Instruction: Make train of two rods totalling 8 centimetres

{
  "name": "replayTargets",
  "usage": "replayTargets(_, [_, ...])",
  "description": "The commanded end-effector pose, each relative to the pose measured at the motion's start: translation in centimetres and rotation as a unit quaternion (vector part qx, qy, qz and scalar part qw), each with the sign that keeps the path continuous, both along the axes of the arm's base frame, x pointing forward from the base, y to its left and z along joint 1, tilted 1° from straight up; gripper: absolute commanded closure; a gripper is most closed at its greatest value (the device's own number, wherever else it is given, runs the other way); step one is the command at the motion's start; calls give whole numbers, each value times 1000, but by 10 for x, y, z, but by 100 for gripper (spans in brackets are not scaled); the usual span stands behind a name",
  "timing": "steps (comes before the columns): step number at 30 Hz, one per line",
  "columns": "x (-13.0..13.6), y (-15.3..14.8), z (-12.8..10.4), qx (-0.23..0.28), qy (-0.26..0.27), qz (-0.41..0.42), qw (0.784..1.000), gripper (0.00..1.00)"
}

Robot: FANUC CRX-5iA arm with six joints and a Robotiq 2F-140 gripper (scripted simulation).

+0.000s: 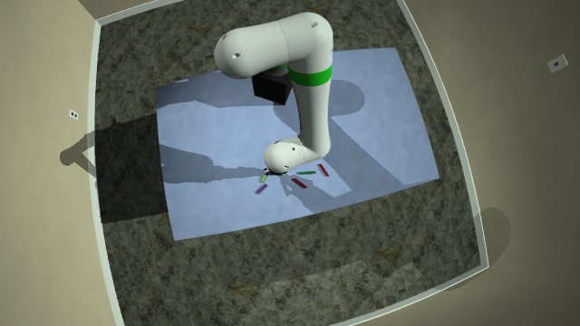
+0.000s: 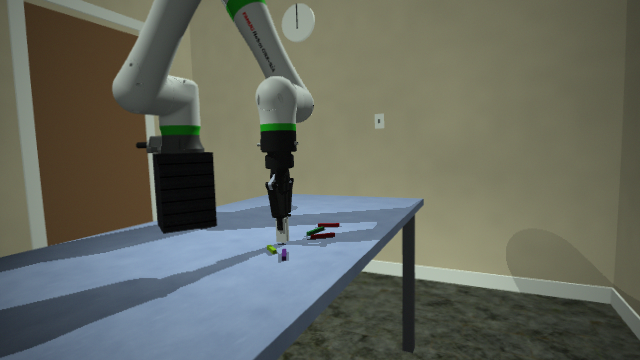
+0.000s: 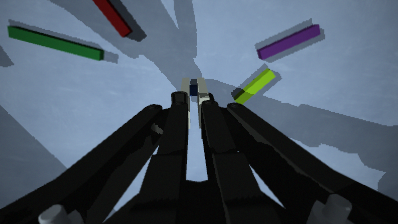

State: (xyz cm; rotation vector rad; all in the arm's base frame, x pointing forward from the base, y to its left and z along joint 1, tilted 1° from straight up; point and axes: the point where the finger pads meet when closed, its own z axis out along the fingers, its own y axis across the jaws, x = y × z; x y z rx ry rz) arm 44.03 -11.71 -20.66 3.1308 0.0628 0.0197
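Observation:
My gripper (image 3: 193,89) is shut on a small blue rod (image 3: 193,89), held between the fingertips just above the table. It also shows in the exterior view (image 2: 282,235), pointing straight down. A lime rod (image 3: 255,85) lies close to the right of the fingertips, with a purple rod (image 3: 289,41) beyond it. A green rod (image 3: 55,43) lies to the left and a red rod (image 3: 113,17) beyond the fingertips. In the top view the lime rod (image 1: 263,178), purple rod (image 1: 261,188), green rod (image 1: 306,172) and two red rods (image 1: 299,183) (image 1: 323,169) lie apart around the wrist.
The arm's black base block (image 2: 184,191) stands at the back of the blue table top (image 1: 290,140). The table's right edge (image 2: 350,272) is well away from the rods.

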Motion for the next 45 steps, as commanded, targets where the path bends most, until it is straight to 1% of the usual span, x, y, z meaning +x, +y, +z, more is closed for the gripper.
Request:
replayTargets(1, [0,0,-2,0,0,0,1000,97])
replayTargets(43, [0,0,-5,0,0,0,1000,97])
replayTargets(44, [0,0,-5,0,0,0,1000,95])
replayTargets(45, [0,0,-5,0,0,0,1000,95])
